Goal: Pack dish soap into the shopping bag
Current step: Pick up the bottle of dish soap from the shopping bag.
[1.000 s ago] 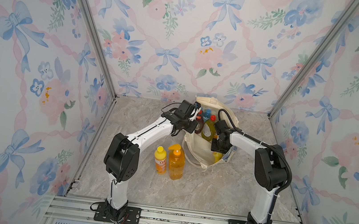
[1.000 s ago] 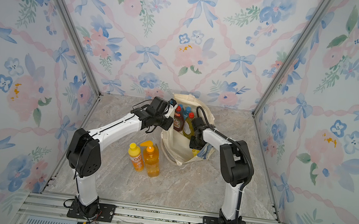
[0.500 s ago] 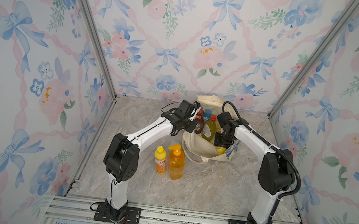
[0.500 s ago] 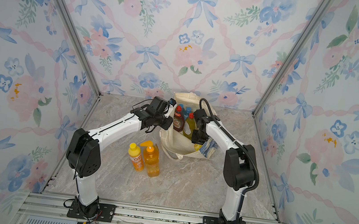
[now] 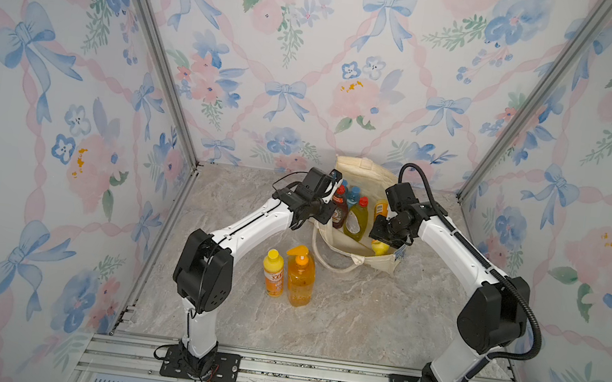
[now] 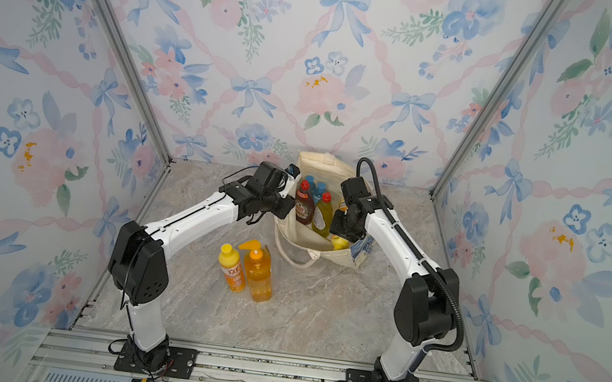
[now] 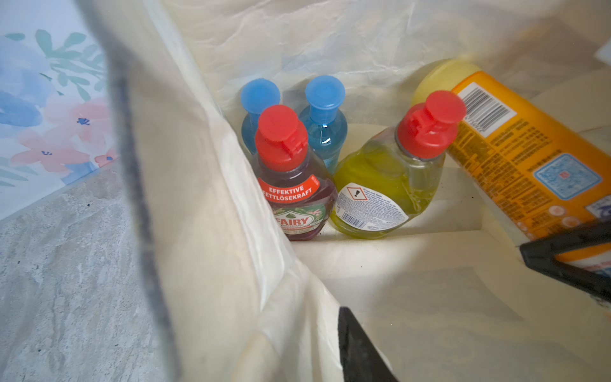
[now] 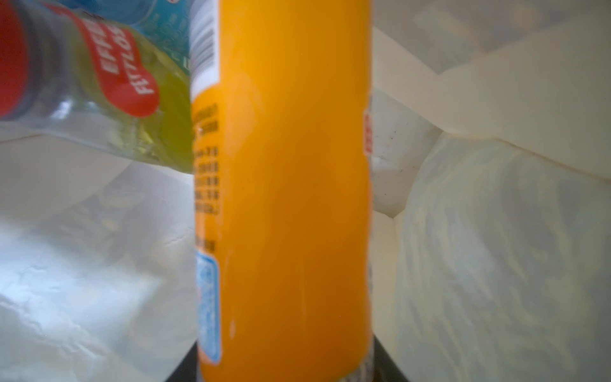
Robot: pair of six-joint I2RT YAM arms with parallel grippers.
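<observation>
Dish soap bottle, seemingly rigid but slick, sits clamped mid-body between right fingers inside shopping bag; left fingers: spread unclear.

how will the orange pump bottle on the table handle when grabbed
The orange pump bottle looks nearly full, so probably heavy for its size. Tall on a small base, it may tip if pushed high, likely onto the yellow-capped bottle beside it. Its smooth plastic could be slippery.

Four bottles crowd the shopping bag's back, a leaning orange bottle its right; the front floor lies bare.
</observation>
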